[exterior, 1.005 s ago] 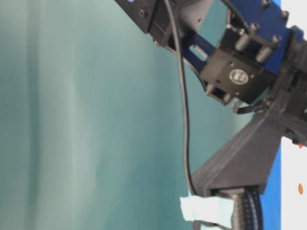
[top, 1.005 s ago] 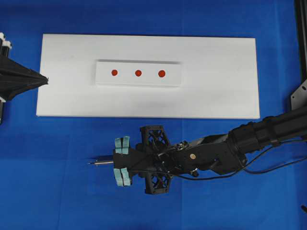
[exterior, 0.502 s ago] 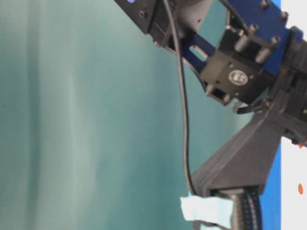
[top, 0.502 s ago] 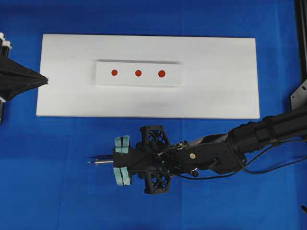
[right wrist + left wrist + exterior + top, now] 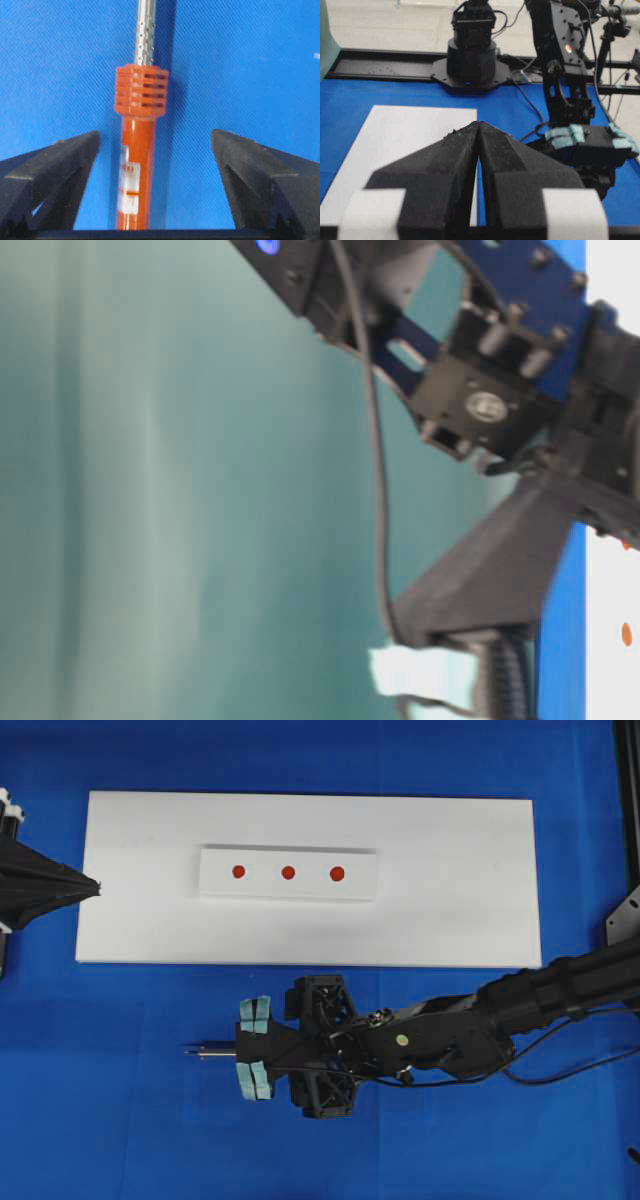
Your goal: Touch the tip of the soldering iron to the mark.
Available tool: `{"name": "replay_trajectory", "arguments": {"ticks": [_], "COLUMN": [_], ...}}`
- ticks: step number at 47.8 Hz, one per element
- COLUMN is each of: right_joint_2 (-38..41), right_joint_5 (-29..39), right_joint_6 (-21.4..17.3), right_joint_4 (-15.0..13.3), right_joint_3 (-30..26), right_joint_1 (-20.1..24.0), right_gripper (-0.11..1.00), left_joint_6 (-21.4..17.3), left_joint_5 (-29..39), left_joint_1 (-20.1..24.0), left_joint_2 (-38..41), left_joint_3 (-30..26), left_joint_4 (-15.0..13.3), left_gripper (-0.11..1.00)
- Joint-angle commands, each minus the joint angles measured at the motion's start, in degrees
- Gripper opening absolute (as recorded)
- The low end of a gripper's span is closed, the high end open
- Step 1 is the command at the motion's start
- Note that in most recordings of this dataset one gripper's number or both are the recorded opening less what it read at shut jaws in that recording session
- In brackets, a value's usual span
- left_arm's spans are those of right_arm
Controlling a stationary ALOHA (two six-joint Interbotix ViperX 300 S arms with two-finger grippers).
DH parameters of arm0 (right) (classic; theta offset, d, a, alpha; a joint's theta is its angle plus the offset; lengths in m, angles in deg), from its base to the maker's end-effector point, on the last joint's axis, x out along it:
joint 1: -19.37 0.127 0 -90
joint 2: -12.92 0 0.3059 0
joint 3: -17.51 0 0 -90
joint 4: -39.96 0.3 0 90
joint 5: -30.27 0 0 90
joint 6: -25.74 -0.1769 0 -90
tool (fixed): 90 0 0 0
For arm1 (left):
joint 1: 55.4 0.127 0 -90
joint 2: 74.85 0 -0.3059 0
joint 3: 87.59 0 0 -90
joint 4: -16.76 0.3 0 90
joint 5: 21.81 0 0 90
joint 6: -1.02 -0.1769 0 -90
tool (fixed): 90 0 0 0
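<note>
Right wrist view shows the right gripper (image 5: 155,190) spread wide, gripping nothing, the red-orange-handled, silver-shafted soldering iron (image 5: 136,165) lying loose on blue cloth (image 5: 120,1120) between its fingers, well apart from the middle red dot (image 5: 288,873). Closing off-centre could roll it.

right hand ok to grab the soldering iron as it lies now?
Probably yes. The right hand is open with the soldering iron lying on the blue cloth between its fingers, nothing else near it. Closing should catch the orange handle.
</note>
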Motion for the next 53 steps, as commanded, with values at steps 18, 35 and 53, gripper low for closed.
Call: {"name": "replay_trajectory", "arguments": {"ticks": [18, 35, 53], "right_joint_2": [-16.96, -17.23, -18.11], "right_joint_5": [11.95, 12.30, 11.60], "right_joint_6": [0.88, 1.23, 9.84], "right_joint_4": [-0.44, -3.34, -2.99], "right_joint_3": [-0.35, -0.26, -0.18], "right_joint_1": [0.79, -2.64, -15.64], "right_gripper": [0.86, 0.85, 0.85], "left_joint_6": [0.00, 0.00, 0.00], "left_joint_5": [-0.26, -0.26, -0.09], "left_joint_1": [-0.18, -0.18, -0.26], "left_joint_2": [-0.09, -0.18, -0.18], "left_joint_3": [-0.62, -0.62, -0.53], "left_joint_4": [0.09, 0.09, 0.09], "left_gripper": [0.00, 0.00, 0.00]}}
